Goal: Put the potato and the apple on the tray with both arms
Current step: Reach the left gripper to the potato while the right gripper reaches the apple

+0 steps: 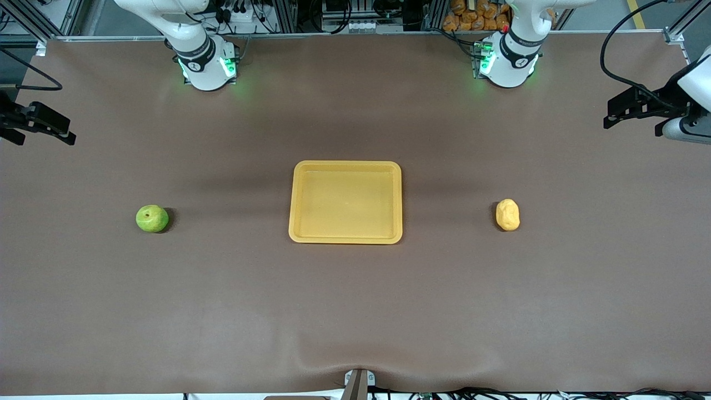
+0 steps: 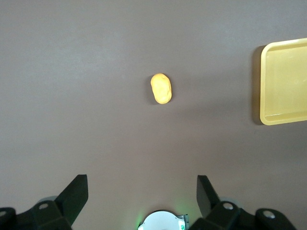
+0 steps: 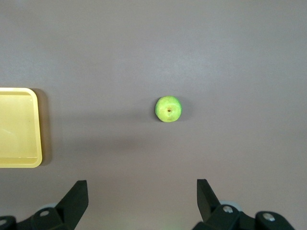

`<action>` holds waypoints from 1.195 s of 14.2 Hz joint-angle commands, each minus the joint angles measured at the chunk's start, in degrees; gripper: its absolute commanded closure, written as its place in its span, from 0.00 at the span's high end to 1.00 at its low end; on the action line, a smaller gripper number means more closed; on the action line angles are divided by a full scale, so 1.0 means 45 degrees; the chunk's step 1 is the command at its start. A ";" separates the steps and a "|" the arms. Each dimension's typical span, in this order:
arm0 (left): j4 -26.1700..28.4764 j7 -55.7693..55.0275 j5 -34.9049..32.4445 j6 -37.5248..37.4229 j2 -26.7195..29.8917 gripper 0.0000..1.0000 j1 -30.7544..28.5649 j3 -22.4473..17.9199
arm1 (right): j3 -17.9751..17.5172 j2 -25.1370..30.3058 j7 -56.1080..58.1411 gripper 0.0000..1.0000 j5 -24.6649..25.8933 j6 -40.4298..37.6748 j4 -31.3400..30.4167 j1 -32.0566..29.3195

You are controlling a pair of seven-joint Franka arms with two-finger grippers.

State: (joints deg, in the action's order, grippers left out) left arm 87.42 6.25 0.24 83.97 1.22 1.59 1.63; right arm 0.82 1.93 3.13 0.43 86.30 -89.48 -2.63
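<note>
Brown matting is covering the whole table (image 1: pixel 355 311). Both pairs of fingers are standing spread and holding nothing: the left gripper (image 2: pixel 142 191) is hanging high over the potato's (image 1: pixel 507 214) end, the right gripper (image 3: pixel 142 191) over the apple's (image 1: pixel 151 218) end. Neither fruit is being reached for yet; each arm needs to descend onto its own piece. The tray (image 1: pixel 345 237) is lying empty between them, well apart from both, with open matting all round.

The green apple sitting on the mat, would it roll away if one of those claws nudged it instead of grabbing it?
Probably. The apple looks round and rests loose on the flat table, so a sideways nudge would likely roll it. It appears firm, so the open right gripper should be able to pinch it without crushing.
</note>
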 commanded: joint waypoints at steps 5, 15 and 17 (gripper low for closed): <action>0.0106 -0.0803 -0.0288 -0.0280 -0.0347 1.00 -0.0080 0.0048 | -0.0103 0.0197 -0.0091 1.00 -0.0018 -0.0037 -0.0154 -0.0176; 0.1372 -0.2108 -0.0927 0.0518 -0.2984 1.00 -0.0276 0.0086 | -0.0084 -0.0018 -0.0110 1.00 -0.0018 0.0100 -0.0017 -0.0391; 0.2075 -0.2462 -0.1479 0.1627 -0.3414 1.00 -0.0295 0.0106 | -0.0084 -0.0173 -0.0110 1.00 0.0002 0.0022 0.0060 -0.0430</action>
State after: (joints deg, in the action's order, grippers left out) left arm 93.97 -2.82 -4.06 87.54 -13.30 0.23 1.83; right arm 0.97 1.65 3.10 0.43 86.53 -89.51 -3.59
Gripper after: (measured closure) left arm 0.000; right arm 0.000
